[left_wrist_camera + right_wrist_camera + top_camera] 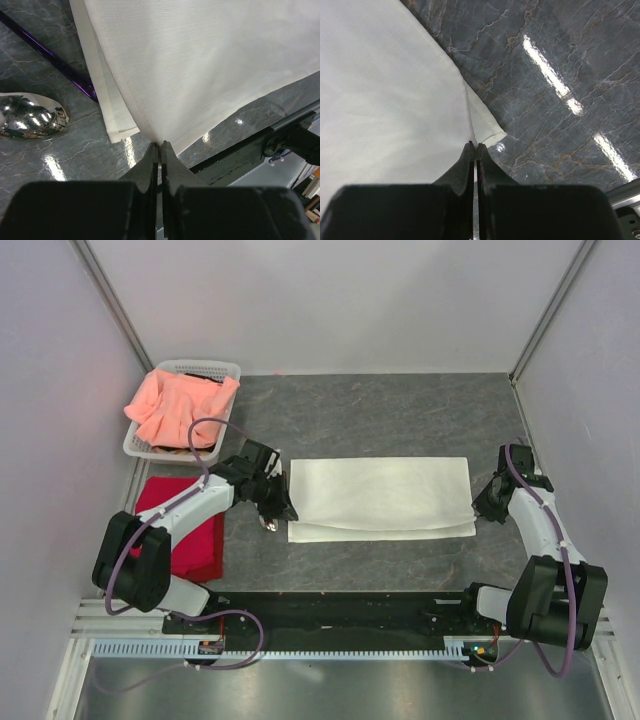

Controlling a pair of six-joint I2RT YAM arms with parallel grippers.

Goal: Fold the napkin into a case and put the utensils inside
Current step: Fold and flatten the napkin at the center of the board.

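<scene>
Looking down from above, the far left of the frame has a white slotted plastic basket (225, 368) at the upper left with a crumpled salmon-pink cloth (180, 405) heaped in it. Below it a red cloth (205, 545) lies flat. The left arm (190, 505), white links with black joints and a purple cable looped over it, reaches from its base at lower left up and to the right, elbow bent, wrist tipped down at the napkin's left end. The left claw (160, 145) is pinched tight on the near-left corner of the napkin's top layer, which rises off the layers beneath. Just left of that corner a shiny silver spoon bowl (30, 116) rests on the table (400, 410), a glossy dark grey slab with pale marble veins. A slim purple handle (50, 55) runs diagonally up to the napkin's edge; whether it goes under I cannot tell.

The napkin (380, 495) lies in the middle of the frame as a long cream-white rectangle of fine weave, folded so a lower layer shows along its near edge.

At the right, the right arm (540, 530) bends up from its base and curls inward. The right claw (474, 146) is likewise closed on the napkin, gripping the top layer's near-right corner, with the lower layer's corner flat on the table beside it.
</scene>
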